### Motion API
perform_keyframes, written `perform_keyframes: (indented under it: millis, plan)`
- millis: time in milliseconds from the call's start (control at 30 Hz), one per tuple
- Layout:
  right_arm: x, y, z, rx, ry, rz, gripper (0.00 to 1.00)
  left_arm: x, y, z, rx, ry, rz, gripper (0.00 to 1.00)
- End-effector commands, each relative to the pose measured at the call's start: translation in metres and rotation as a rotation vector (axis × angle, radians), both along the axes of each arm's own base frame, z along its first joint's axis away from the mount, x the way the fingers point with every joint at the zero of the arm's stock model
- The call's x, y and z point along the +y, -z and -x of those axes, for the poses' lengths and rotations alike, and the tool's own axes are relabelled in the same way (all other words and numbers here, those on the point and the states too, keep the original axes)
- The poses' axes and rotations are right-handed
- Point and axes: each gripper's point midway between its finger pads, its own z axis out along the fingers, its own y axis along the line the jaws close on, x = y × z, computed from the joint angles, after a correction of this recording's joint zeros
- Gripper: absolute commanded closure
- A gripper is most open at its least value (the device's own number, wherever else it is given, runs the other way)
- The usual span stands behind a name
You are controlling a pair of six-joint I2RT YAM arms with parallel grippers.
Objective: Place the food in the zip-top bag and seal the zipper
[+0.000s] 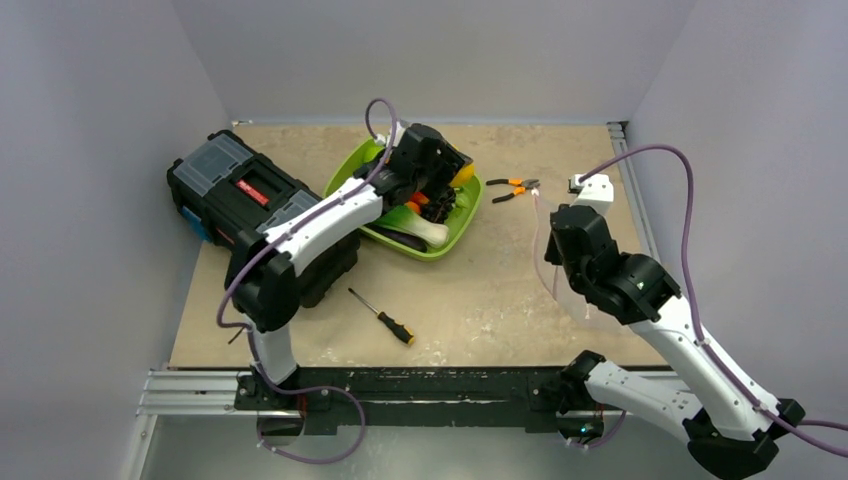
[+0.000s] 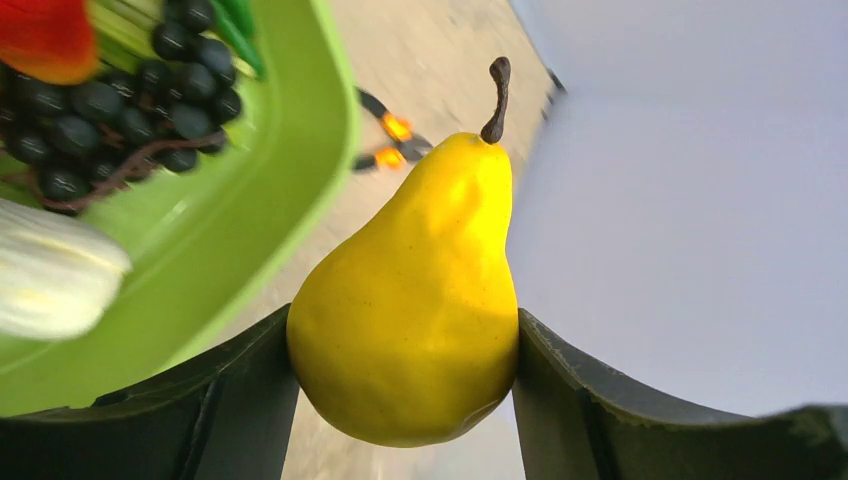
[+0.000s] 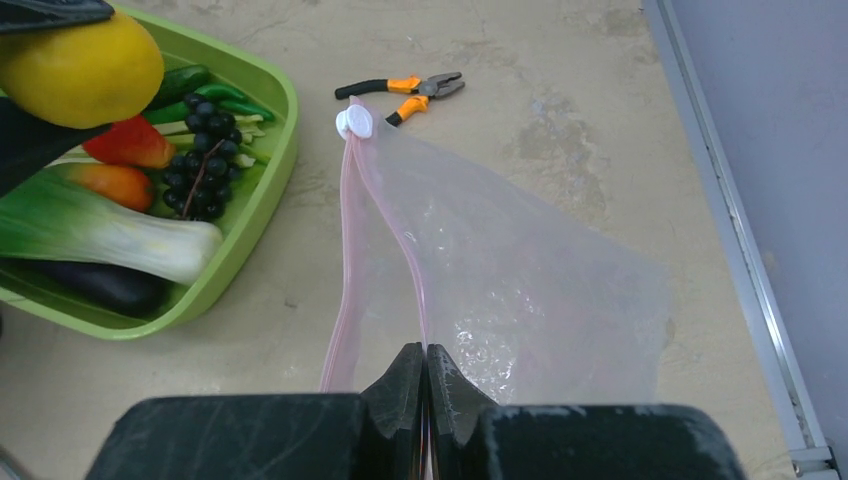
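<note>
The left gripper (image 2: 405,375) is closed partway on a yellow pear (image 2: 410,290). In the left wrist view its fingers press the fat belly from 9 and 3 o'clock, and the stem points to 12, away from the wrist. The pear is held in the air by the rim of the lime-green tray (image 3: 258,205), where dark grapes (image 3: 200,170) and other produce lie.

The right gripper (image 3: 425,395) has its fingers fully together on one lip of the zip-top bag (image 3: 540,290), partway along the mouth. The rest of the bag hangs from the raised gripper. In the right wrist view the zipper (image 3: 340,250) runs from that pinch toward 12 o'clock and ends at a white slider (image 3: 355,122) just beside the pliers (image 3: 405,92). Its two pink strips stand well apart, and the gap faces 9 o'clock, toward the tray.

From overhead the bag hangs at about 4 o'clock from the loaded gripper, well apart from it. Since the left arm has the pear, the carry falls to it. The pear would likely have to come in from the tray side, across the zipper line. The mouth looks open enough for the pear's belly.
</note>
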Motion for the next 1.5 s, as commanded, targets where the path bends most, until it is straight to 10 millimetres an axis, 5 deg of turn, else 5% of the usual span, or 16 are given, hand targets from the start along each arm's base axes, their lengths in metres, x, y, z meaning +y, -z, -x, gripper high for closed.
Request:
perform_keyframes:
  millis: [0,267,433,600,767,933,1200,1367,1467]
  plan:
    - [0.012,-0.017,-0.003,-0.056,-0.055,-0.074,0.99,-0.018,-0.075,0.046,-0.23,0.354,0.006,0.76]
    - [0.05,-0.019,-0.004,-0.053,-0.26,-0.131,1.0,0.025,-0.122,0.129,-0.577,0.744,-0.24,0.78]
    - [0.078,-0.011,-0.001,0.022,-0.388,-0.159,1.0,0.048,-0.124,0.184,-0.687,0.948,-0.286,0.76]
    - [0.095,0.0,-0.003,0.096,-0.447,-0.155,1.0,0.059,-0.123,0.23,-0.75,1.144,-0.264,0.74]
    - [0.109,-0.015,-0.006,0.126,-0.444,-0.218,1.0,0.05,-0.13,0.259,-0.747,1.276,-0.135,0.73]
    - [0.12,-0.023,-0.003,0.131,-0.476,-0.274,1.0,0.024,-0.136,0.256,-0.802,1.264,-0.034,0.73]
    - [0.13,-0.027,0.0,0.083,-0.536,-0.324,1.0,-0.008,-0.147,0.221,-0.772,1.157,0.057,0.76]
    - [0.117,-0.032,-0.007,-0.039,-0.481,-0.336,1.0,-0.017,-0.125,0.205,-0.589,1.061,0.108,0.79]
    - [0.118,-0.03,-0.009,-0.062,-0.496,-0.328,1.0,-0.028,-0.152,0.198,-0.686,0.976,0.265,0.8]
